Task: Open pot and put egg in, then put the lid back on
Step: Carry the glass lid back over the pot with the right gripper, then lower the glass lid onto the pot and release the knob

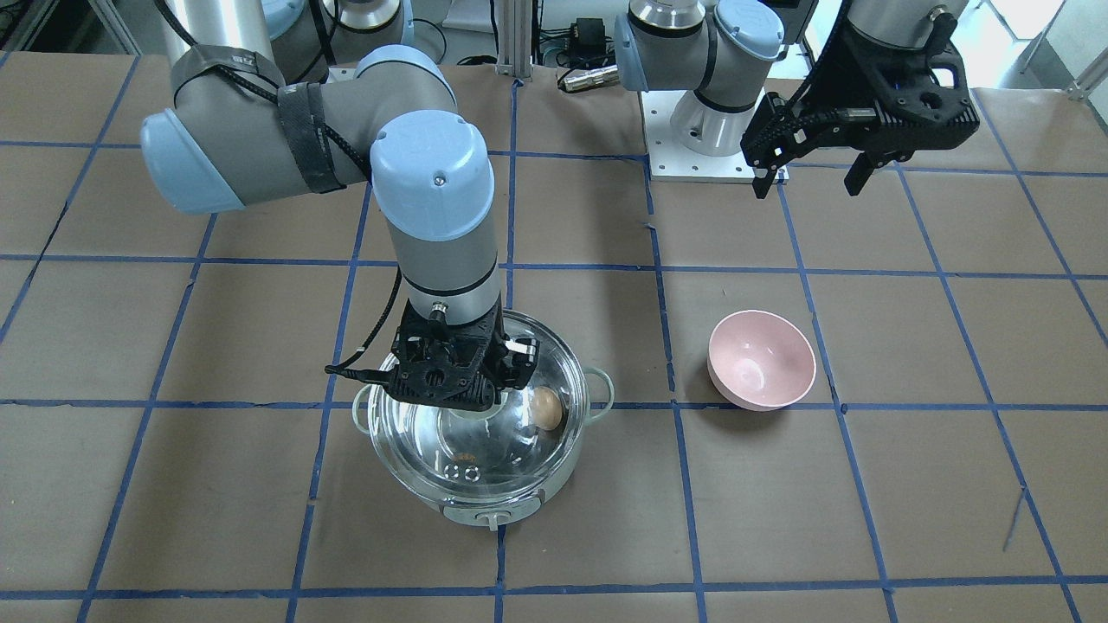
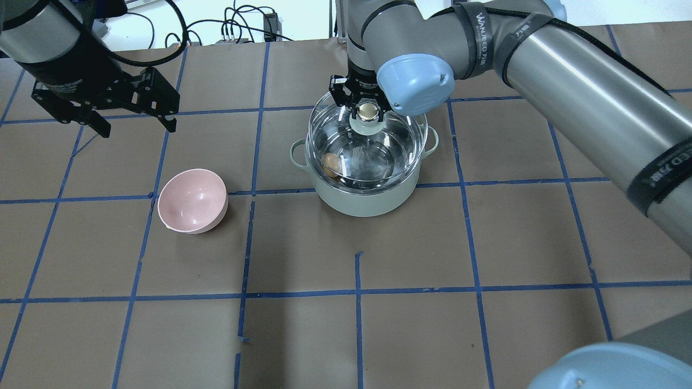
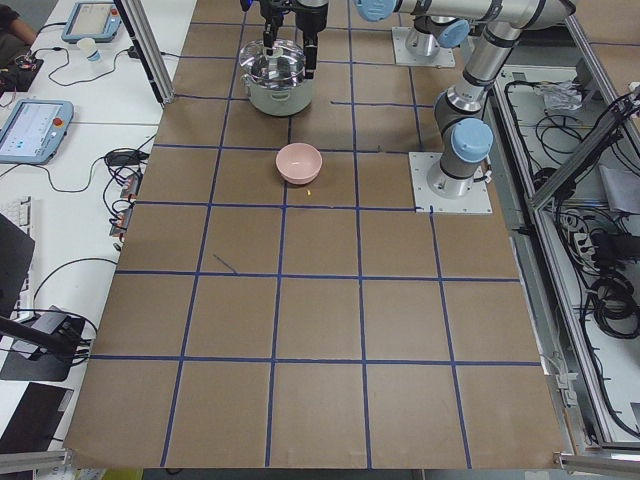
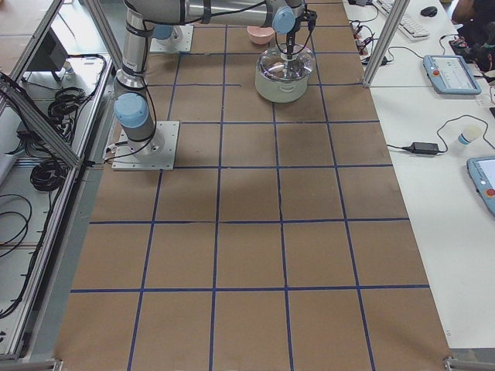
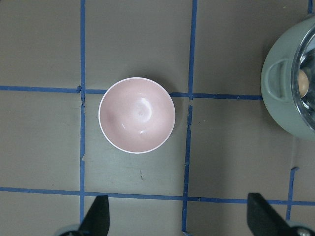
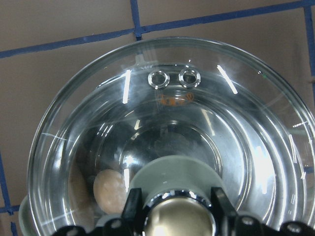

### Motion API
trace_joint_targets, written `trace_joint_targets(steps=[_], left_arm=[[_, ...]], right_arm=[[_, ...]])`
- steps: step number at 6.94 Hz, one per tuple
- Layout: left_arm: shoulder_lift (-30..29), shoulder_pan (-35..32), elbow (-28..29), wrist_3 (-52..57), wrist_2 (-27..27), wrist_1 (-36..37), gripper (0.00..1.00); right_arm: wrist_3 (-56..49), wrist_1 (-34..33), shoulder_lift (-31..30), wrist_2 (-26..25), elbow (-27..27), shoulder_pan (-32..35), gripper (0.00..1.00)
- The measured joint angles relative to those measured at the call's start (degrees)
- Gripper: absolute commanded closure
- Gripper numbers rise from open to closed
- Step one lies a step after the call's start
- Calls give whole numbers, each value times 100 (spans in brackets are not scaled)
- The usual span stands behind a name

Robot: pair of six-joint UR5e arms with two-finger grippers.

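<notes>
The mint-green pot (image 2: 367, 202) stands mid-table, its front knob showing in the front-facing view (image 1: 493, 517). The egg (image 2: 331, 163) lies inside it against the wall; it also shows in the right wrist view (image 6: 109, 191). The clear glass lid (image 2: 392, 156) sits over the pot's mouth; I cannot tell whether it rests fully on the rim. My right gripper (image 2: 367, 111) is shut on the lid's beige-topped knob (image 6: 177, 216), one finger on each side. My left gripper (image 2: 138, 129) hangs open and empty above the table, behind the pink bowl.
A pink bowl (image 2: 192, 200) stands upright on the pot's left in the overhead view, empty. It is centred in the left wrist view (image 5: 137, 115). The table is brown paper with a blue tape grid.
</notes>
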Motion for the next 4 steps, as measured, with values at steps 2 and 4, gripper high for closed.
trace_joint_targets(steps=[2, 4], left_arm=[[0, 3, 0, 0, 0, 0, 0], [0, 4, 0, -8, 0, 0, 0]], right_arm=[[42, -62, 29, 2, 25, 43, 94], [23, -95, 34, 2, 53, 49, 93]])
